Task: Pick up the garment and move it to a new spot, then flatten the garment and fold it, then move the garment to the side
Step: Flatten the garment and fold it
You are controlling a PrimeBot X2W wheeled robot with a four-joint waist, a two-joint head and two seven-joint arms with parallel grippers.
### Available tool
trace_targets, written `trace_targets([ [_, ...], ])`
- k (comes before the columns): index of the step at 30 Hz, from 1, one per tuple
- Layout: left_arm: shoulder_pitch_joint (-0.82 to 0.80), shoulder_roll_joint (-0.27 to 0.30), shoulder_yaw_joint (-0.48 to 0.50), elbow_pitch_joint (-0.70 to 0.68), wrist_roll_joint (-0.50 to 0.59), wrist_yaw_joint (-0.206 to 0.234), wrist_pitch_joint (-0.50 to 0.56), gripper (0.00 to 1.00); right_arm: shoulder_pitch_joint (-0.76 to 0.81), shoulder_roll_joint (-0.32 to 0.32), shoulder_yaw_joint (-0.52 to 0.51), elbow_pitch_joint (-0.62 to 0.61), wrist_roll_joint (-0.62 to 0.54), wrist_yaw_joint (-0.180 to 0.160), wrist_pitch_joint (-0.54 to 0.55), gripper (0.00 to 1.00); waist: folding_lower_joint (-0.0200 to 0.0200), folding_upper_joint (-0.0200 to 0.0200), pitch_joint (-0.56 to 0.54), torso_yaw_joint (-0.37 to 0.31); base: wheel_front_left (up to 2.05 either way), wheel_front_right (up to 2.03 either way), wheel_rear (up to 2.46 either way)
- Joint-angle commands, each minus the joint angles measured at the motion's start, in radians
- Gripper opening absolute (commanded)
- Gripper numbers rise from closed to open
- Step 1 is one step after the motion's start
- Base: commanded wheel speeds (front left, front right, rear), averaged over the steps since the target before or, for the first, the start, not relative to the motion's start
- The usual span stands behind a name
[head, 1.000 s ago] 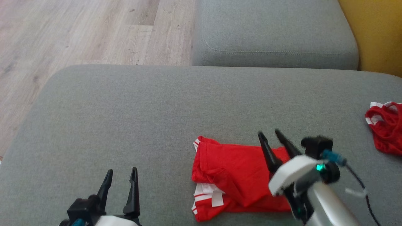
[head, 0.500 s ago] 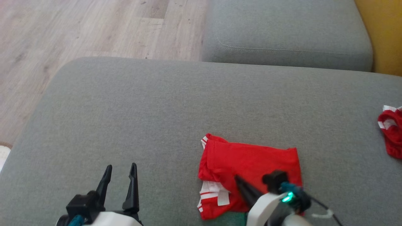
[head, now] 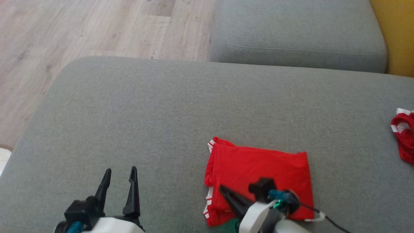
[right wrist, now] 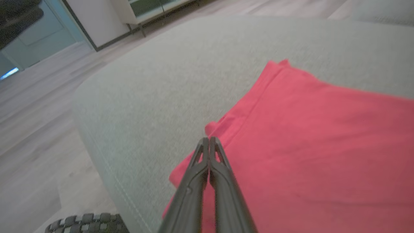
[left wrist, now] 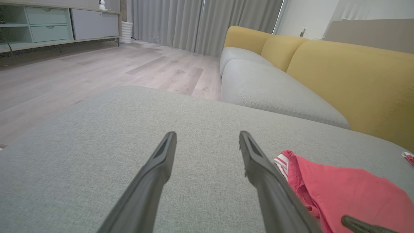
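The red garment (head: 258, 165) with white-striped trim lies folded into a rough rectangle on the grey cushion (head: 161, 113), near its front edge. My right gripper (head: 221, 188) is shut, fingers pressed together with nothing seen between them, low over the garment's left edge. In the right wrist view the shut right gripper (right wrist: 209, 139) points across the garment (right wrist: 307, 136) near its hem. My left gripper (head: 119, 170) stands open over bare cushion, left of the garment. In the left wrist view the left gripper (left wrist: 207, 134) has the garment (left wrist: 349, 194) to its right.
A second red garment with white trim (head: 404, 136) lies crumpled at the cushion's right edge. Behind it are a grey sofa seat (head: 291, 32) and a yellow backrest (head: 394, 32). Wooden floor (head: 81, 29) lies to the far left, beyond the cushion's edge.
My right gripper has swung from the garment's upper right down to its lower left edge and gone from open to shut. The head camera shifted a little. The left gripper stayed open.
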Motion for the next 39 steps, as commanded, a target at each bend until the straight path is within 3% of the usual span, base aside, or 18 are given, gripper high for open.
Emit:
trace_targets([
  [1,-0.057,0.017,0.045,-0.032,-0.001,0.005,-0.015,1.00,-0.058,0.005,0.000,-0.033,0.000,0.007,-0.046,0.03,0.0000,0.0000,-0.003,-0.010,0.00,0.00,0.00],
  [4,-0.059,0.016,0.045,-0.030,0.001,0.004,-0.024,1.00,-0.072,0.005,-0.058,-0.040,-0.008,0.007,-0.108,0.36,0.0000,0.0000,-0.010,-0.024,0.00,0.00,0.00],
  [6,-0.061,0.013,0.045,-0.026,0.000,0.003,-0.029,1.00,-0.077,0.005,-0.116,-0.046,-0.029,0.007,-0.135,0.98,0.0000,0.0000,-0.016,-0.035,0.00,0.00,0.00],
  [13,-0.075,0.003,0.029,0.006,0.009,-0.012,-0.045,1.00,-0.032,0.005,-0.366,-0.112,-0.142,0.007,-0.173,1.00,0.0000,0.0000,-0.038,-0.074,0.00,0.00,0.00],
  [19,-0.067,-0.011,0.021,0.064,0.008,-0.026,-0.068,1.00,0.095,0.005,-0.562,-0.238,-0.189,0.007,-0.168,1.00,0.0000,0.0000,-0.065,-0.103,0.00,0.00,0.00],
  [29,-0.036,-0.011,0.032,0.135,0.013,-0.042,-0.097,1.00,0.240,0.005,-0.689,-0.330,-0.227,0.007,-0.127,1.00,0.0000,0.0000,-0.091,-0.121,0.00,0.00,0.00],
  [39,-0.010,-0.026,0.038,0.167,0.013,-0.043,-0.107,1.00,0.293,0.005,-0.723,-0.388,-0.252,0.007,-0.095,1.00,0.0000,0.0000,-0.098,-0.125,0.00,0.00,0.00],
])
